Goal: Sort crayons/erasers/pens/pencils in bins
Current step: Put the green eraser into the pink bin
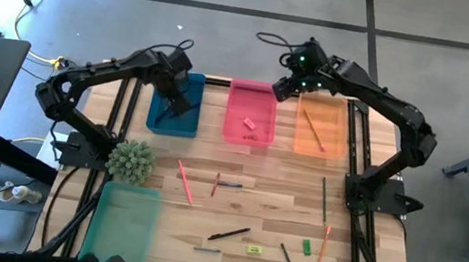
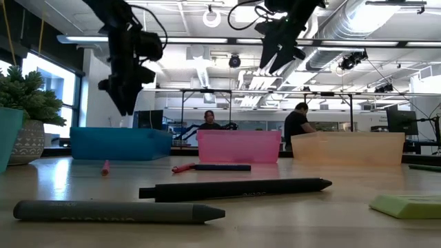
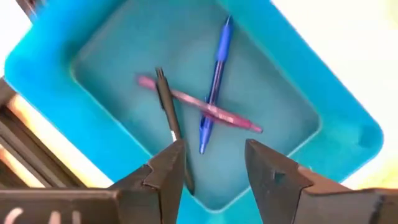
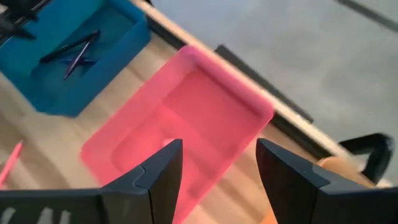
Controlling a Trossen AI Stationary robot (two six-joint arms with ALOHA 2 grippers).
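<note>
left hand [image 3: 214, 165] hangs open above blue bin [image 3: 323, 93].

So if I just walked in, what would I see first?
Probably the three bright bins in a row at the far edge of the table: the blue bin, the pink bin and the orange bin. The left gripper hangs over the blue bin with its fingers apart, above three pens lying crossed inside. Closer in, sticks and erasers lie scattered on the table.
</note>
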